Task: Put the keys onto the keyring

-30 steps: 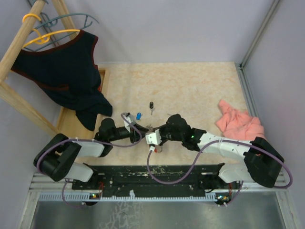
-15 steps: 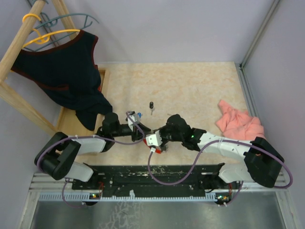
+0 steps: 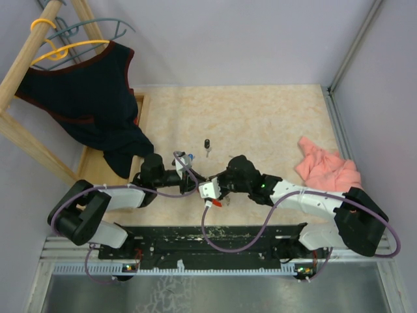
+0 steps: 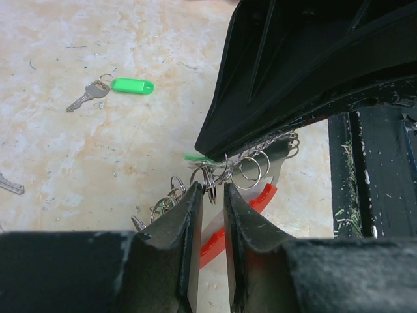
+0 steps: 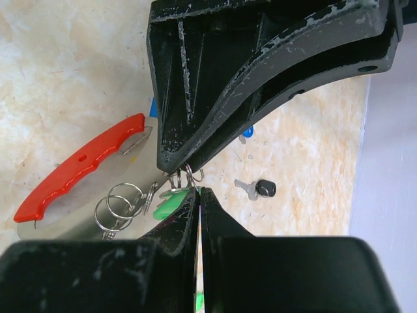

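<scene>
Where both forearms reach inward, low over the worktop, the left gripper and right gripper meet tip to tip, just beside the black rail at the near edge. The right jaws are shut at a thin metal ring. The left jaws stand a slit apart at a cluster of split rings; I cannot tell whether they grip one. The keyring shows just beneath both grippers. On the far side the worktop stretches to the wall, with a black-headed key near. A pink cloth lies at the right, and a green-tagged key well apart.
</scene>
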You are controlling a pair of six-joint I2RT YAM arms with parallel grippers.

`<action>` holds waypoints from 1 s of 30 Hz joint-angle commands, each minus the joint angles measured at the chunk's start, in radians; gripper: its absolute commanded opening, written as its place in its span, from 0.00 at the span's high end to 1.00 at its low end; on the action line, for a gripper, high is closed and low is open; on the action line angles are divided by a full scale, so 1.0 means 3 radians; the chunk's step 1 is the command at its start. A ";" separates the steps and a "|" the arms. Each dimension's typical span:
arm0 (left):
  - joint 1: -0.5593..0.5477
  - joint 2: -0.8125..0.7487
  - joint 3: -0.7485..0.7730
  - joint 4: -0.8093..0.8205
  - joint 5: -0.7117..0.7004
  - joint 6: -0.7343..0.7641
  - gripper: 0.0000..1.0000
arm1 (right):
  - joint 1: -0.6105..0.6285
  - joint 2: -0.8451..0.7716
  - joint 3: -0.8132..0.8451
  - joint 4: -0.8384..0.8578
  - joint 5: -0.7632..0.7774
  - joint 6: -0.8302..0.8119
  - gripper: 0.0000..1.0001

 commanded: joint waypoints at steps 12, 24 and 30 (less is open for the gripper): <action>-0.0017 0.0092 0.0127 0.0040 -0.0086 -0.0154 0.91 | 0.0031 -0.0105 0.0232 0.0265 -0.0097 0.0076 1.00; -0.0007 -0.0082 -0.0108 0.0412 -0.0465 -0.0333 0.99 | 0.0031 -0.0254 -0.0065 0.0211 0.0324 0.0136 1.00; -0.0007 -0.0098 -0.0129 0.0578 -0.0433 -0.0398 0.99 | 0.0031 -0.0278 -0.0143 0.0209 0.0285 0.0197 1.00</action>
